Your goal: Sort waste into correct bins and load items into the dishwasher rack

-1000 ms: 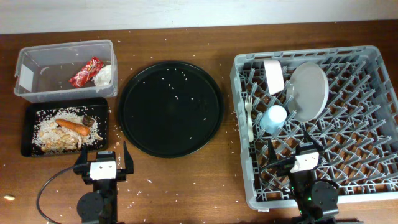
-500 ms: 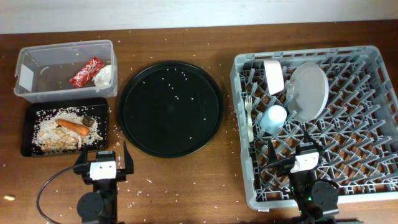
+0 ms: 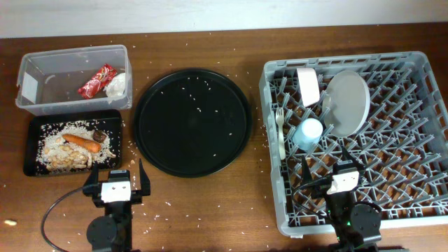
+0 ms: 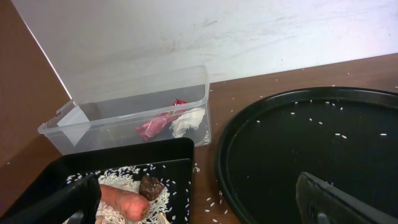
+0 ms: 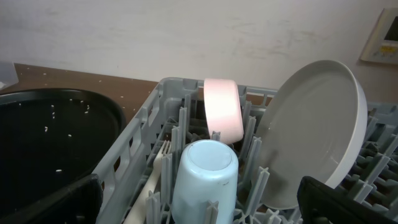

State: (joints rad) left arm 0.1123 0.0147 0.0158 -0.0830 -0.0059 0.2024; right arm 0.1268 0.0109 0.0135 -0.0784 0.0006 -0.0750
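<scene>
Nothing differs: the left gripper [image 3: 116, 171] and right gripper [image 3: 332, 168] stay spread and empty at the surface's near edge. The plate [image 3: 348, 101], bowl [image 3: 308, 85], cup [image 3: 308, 133] and fork [image 3: 281, 133] stand in the rack [image 3: 413, 161]. The wrapper [image 3: 96, 80] lies in the tub [image 3: 56, 77], at the surface's far-left corner.

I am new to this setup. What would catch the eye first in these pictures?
The large round black tray lies in the middle, taking most of the space there. On the right, a big grey rack holds a plate, a blue cup and a white bowl between its pegs. At far left, a red wrapper lies in a clear tub.
</scene>
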